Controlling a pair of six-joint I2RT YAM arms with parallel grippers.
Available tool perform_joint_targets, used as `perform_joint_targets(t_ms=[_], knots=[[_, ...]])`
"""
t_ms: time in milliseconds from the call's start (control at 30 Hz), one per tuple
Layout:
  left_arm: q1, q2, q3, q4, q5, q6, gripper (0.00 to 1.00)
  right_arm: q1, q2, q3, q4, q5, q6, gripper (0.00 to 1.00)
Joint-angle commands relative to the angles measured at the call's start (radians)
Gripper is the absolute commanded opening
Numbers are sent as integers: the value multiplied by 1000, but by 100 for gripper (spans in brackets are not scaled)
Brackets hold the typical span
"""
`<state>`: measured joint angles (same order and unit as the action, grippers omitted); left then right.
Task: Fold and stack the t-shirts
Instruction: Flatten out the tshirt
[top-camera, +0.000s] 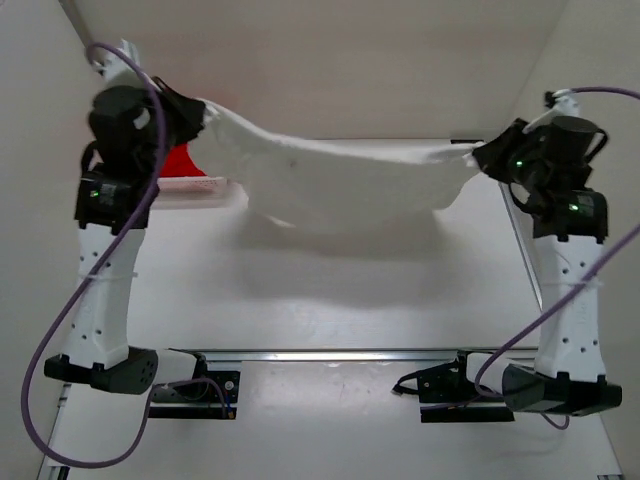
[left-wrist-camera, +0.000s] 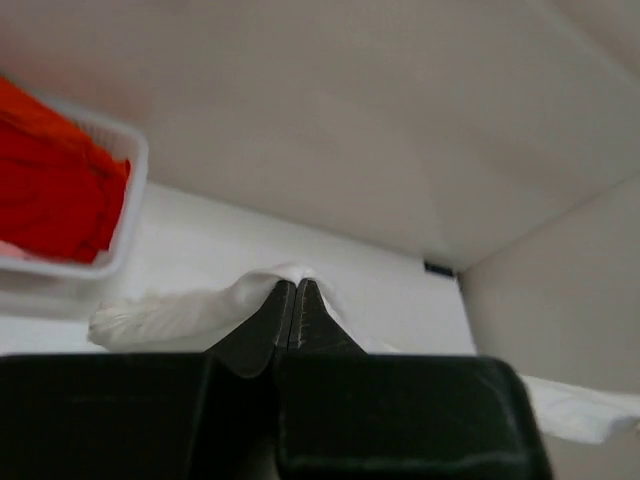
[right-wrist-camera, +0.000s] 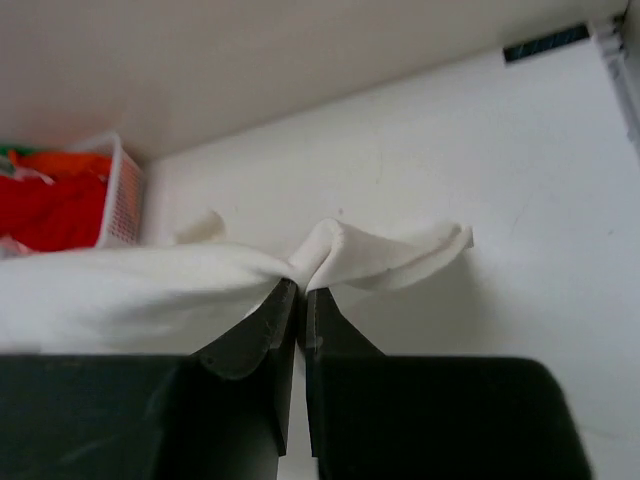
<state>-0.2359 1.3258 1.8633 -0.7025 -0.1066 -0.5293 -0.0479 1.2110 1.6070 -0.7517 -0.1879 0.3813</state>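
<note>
A large plain white t-shirt (top-camera: 340, 180) hangs stretched in the air between both arms, sagging in the middle above the table, with a tiny dark speck near its upper middle. My left gripper (top-camera: 205, 110) is shut on its left end, and white cloth (left-wrist-camera: 200, 310) bulges over the closed fingertips (left-wrist-camera: 293, 287). My right gripper (top-camera: 480, 155) is shut on the right end; a fold of the white t-shirt (right-wrist-camera: 390, 250) spills past its tips (right-wrist-camera: 301, 287). Red and orange t-shirts (right-wrist-camera: 50, 205) lie in the basket.
A white plastic lattice basket (top-camera: 195, 183) stands at the back left, partly behind the left arm, with red cloth (left-wrist-camera: 50, 190) inside. The basket wall (right-wrist-camera: 122, 205) shows in the right wrist view. Pale walls enclose the table on three sides.
</note>
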Motion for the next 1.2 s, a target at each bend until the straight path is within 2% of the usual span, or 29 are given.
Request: perform_joint_targets(t_ms=[0, 100, 167, 400, 500, 633, 733, 867, 900, 1033, 1167], knots=[[23, 21, 236, -53, 15, 3, 0, -72, -36, 134, -18, -116, -2, 0], [29, 58, 367, -63, 45, -3, 0, -101, -5, 275, -66, -127, -5, 0], [33, 55, 372, -26, 59, -11, 0, -89, 22, 327, -77, -133, -13, 0], [61, 156, 344, 18, 148, -6, 0, -52, 136, 294, -3, -176, -12, 0], [73, 266, 369, 31, 203, 0, 0, -41, 211, 288, 43, -188, -25, 0], [110, 484, 531, 17, 275, 0, 0, -50, 335, 307, 149, -228, -25, 0], [173, 608, 658, 44, 369, -67, 0, -49, 462, 462, 140, -229, -39, 0], [204, 538, 613, 190, 380, -112, 0, -44, 549, 686, 138, -193, -42, 0], [211, 526, 605, 207, 374, -124, 0, -55, 536, 691, 158, -199, -18, 0], [318, 455, 603, 320, 507, -274, 0, -142, 476, 657, 222, -252, 53, 0], [325, 376, 554, 292, 515, -249, 0, -188, 403, 549, 236, -277, 65, 0]])
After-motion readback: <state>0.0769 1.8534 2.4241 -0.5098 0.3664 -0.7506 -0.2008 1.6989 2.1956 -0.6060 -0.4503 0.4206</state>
